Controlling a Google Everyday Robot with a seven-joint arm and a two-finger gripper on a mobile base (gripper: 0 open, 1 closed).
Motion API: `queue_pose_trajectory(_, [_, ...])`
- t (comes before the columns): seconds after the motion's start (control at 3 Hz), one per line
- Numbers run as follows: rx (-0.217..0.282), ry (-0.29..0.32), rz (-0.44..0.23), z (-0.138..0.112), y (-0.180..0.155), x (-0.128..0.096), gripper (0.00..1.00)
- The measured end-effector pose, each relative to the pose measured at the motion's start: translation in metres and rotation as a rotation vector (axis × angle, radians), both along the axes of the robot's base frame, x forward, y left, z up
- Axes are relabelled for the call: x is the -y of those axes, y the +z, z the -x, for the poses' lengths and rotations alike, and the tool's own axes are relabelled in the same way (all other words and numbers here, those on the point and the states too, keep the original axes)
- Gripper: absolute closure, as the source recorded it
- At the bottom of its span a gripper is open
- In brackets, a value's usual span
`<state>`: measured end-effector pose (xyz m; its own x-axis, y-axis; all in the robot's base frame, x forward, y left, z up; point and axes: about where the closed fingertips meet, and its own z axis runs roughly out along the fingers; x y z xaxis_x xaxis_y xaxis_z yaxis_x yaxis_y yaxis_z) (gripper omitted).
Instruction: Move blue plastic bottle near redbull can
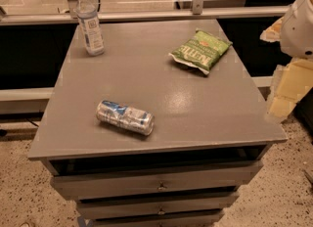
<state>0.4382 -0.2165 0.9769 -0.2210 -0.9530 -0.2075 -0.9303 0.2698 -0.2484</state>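
The blue plastic bottle [90,23] stands upright at the far left corner of the grey tabletop [195,108]. It is clear with a white cap and a white-and-blue label. The redbull can [125,117] lies on its side near the front left of the tabletop, silver and blue and slightly dented. The bottle and the can are far apart. A white rounded part of my arm [297,25] shows at the right edge, beside the table. My gripper itself is in view.
A green chip bag [201,50] lies at the far right of the tabletop. The table has drawers [156,184] at its front. A rail and a glass wall [146,13] run behind it. The pale yellowish fingers of my gripper show at the right.
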Motion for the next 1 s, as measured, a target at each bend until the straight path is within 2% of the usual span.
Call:
queue_pose_trajectory(0.33, [0.0,0.0,0.0,0.0,0.0,0.0,0.0])
queue_pose_trajectory(0.67, [0.039,0.056,-0.078,-0.036,-0.007,-0.033,0.0])
queue_pose_trajectory(1.0, [0.072,0.079,-0.174,-0.094,-0.018,-0.069,0.0])
